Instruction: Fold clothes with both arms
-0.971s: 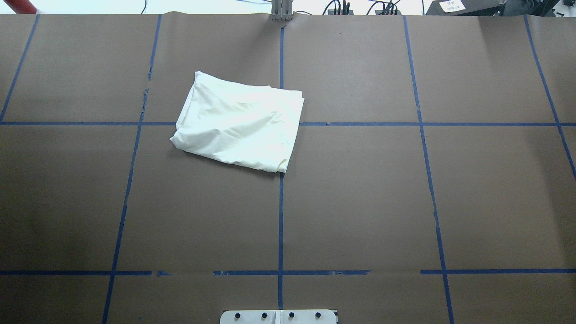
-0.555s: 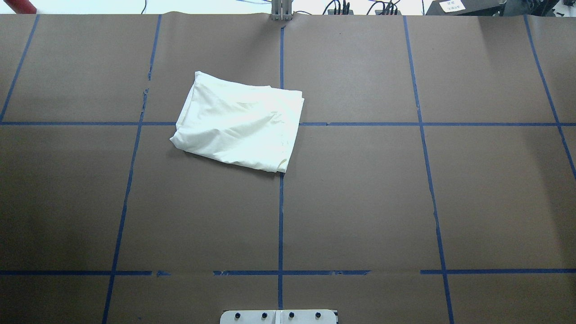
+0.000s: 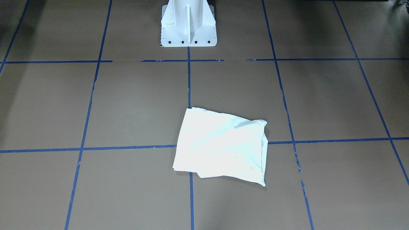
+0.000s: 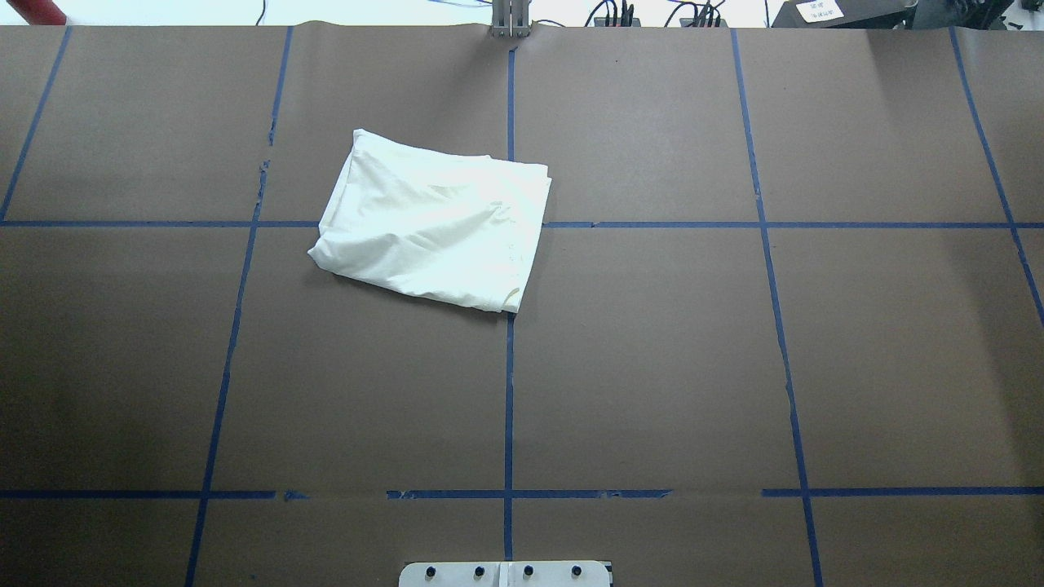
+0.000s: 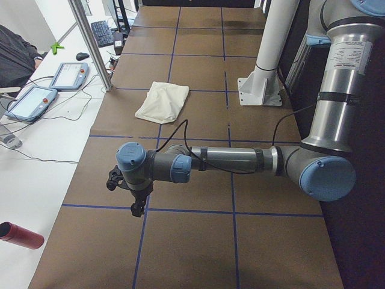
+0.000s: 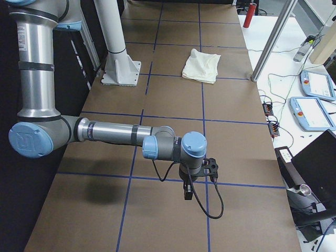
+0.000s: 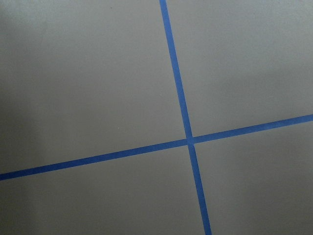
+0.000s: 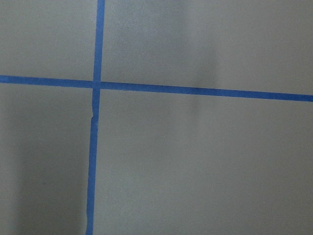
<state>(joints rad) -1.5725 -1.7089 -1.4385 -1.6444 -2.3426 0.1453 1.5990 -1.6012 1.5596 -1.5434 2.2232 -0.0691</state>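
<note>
Nothing has moved since a second ago: your shirt [image 4: 432, 224] lies as a folded cream packet on the tabletop [image 4: 734, 367], just left of the centre tape line [image 4: 509, 391], untouched. Folding looks finished to me, bar some wrinkles. Both arms hang well apart from it, and both the left fingers [image 5: 138, 208] and right fingers [image 6: 187, 192] are released.

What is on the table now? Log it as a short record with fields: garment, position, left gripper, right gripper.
Garment: cream shirt, folded into a rough rectangle, plain side up.
Position: on the brown table, across a blue tape line, robot's left of centre.
Left gripper: over bare table, apart from the shirt; opening cannot be told.
Right gripper: likewise.
</note>
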